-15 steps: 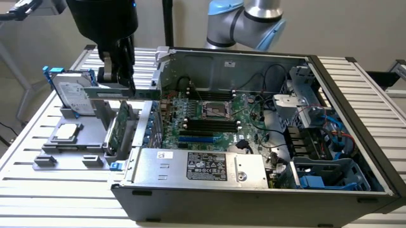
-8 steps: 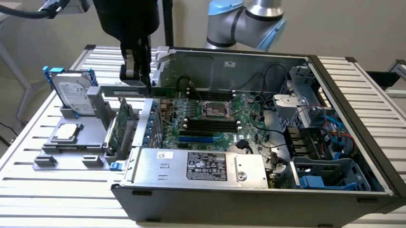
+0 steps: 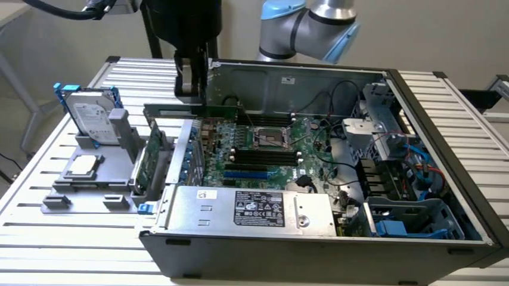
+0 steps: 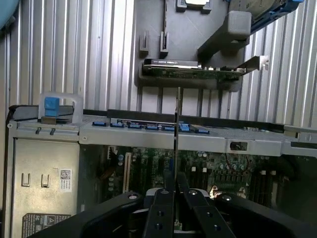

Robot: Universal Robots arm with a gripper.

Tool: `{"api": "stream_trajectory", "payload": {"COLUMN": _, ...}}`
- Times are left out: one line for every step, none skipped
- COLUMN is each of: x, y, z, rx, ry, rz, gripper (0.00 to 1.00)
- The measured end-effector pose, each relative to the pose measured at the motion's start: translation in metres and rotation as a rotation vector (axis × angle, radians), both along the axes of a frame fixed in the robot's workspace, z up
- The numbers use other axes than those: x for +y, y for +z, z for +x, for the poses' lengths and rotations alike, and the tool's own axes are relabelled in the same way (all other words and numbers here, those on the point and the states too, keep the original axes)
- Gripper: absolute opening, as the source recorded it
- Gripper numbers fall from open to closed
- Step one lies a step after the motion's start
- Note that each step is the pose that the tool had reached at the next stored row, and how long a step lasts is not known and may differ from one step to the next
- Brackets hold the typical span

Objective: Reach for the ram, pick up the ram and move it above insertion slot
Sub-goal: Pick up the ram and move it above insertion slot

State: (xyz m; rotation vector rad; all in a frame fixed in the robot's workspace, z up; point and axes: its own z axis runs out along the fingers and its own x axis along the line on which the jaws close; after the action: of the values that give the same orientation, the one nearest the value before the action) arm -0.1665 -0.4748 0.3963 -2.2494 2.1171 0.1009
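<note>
Nearest the exterior camera, the open grey metal computer case (image 3: 318,253) is lying on the ribbed white table (image 3: 71,238), its silver power-supply box (image 3: 254,208) facing forward.

Going from the exterior view's left: a silver hard drive in blue rails (image 3: 89,113) is standing upright in a grey plastic fixture (image 3: 87,179), and a larger green expansion card (image 3: 152,158) is sitting on edge just beside the case wall. Above that wall, the black gripper (image 3: 191,101) is hanging down from the arm and pinching the thin, narrow green ram stick (image 3: 195,111), which is being held level in the air over the case's left rim, apart from the green motherboard (image 3: 270,149) and its dark slots below. Farther right, black cables and a grey drive cage (image 3: 390,128) are filling the case.

In the wrist view, the two black fingers (image 4: 163,208) are closing narrowly on the ram (image 4: 176,134) (seen edge-on as a thin line), with the motherboard (image 4: 208,168) beneath and the expansion card (image 4: 193,69) beyond.
</note>
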Motion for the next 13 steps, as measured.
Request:
{"api": "stream_trajectory", "payload": {"x": 0.0016, "y": 0.0, "z": 0.002, "rx": 0.0, "ry": 0.0, "rz": 0.0, "gripper": 0.13}}
{"api": "stream_trajectory", "payload": {"x": 0.0033, "y": 0.0, "z": 0.005, "rx": 0.0, "ry": 0.0, "rz": 0.0, "gripper": 0.13}}
{"api": "stream_trajectory", "payload": {"x": 0.0051, "y": 0.0, "z": 0.007, "rx": 0.0, "ry": 0.0, "rz": 0.0, "gripper": 0.13}}
{"api": "stream_trajectory", "payload": {"x": 0.007, "y": 0.0, "z": 0.009, "rx": 0.0, "ry": 0.0, "rz": 0.0, "gripper": 0.13}}
{"api": "stream_trajectory", "payload": {"x": 0.009, "y": 0.0, "z": 0.011, "rx": 0.0001, "ry": 0.0, "rz": -0.0001, "gripper": 0.13}}
{"api": "stream_trajectory", "payload": {"x": 0.011, "y": 0.0, "z": 0.014, "rx": 0.0, "ry": 0.0, "rz": 0.0, "gripper": 0.13}}
{"api": "stream_trajectory", "payload": {"x": 0.0131, "y": 0.0, "z": 0.016, "rx": 0.0, "ry": 0.0, "rz": 0.0, "gripper": 0.13}}
{"api": "stream_trajectory", "payload": {"x": 0.0155, "y": 0.0, "z": 0.018, "rx": -0.0001, "ry": 0.0, "rz": 0.0001, "gripper": 0.13}}
{"api": "stream_trajectory", "payload": {"x": 0.0177, "y": 0.0, "z": 0.02, "rx": 0.0, "ry": 0.0, "rz": 0.0, "gripper": 0.13}}
{"api": "stream_trajectory", "payload": {"x": 0.0198, "y": 0.0, "z": 0.022, "rx": 0.0, "ry": 0.0, "rz": 0.0, "gripper": 0.13}}
{"api": "stream_trajectory", "payload": {"x": 0.0219, "y": 0.0, "z": 0.024, "rx": -0.0001, "ry": 0.0, "rz": 0.0001, "gripper": 0.13}}
{"api": "stream_trajectory", "payload": {"x": 0.0241, "y": 0.0, "z": 0.026, "rx": 0.0, "ry": 0.0, "rz": 0.0001, "gripper": 0.13}}
{"api": "stream_trajectory", "payload": {"x": 0.0263, "y": 0.0, "z": 0.029, "rx": 0.0, "ry": 0.0, "rz": 0.0, "gripper": 0.13}}
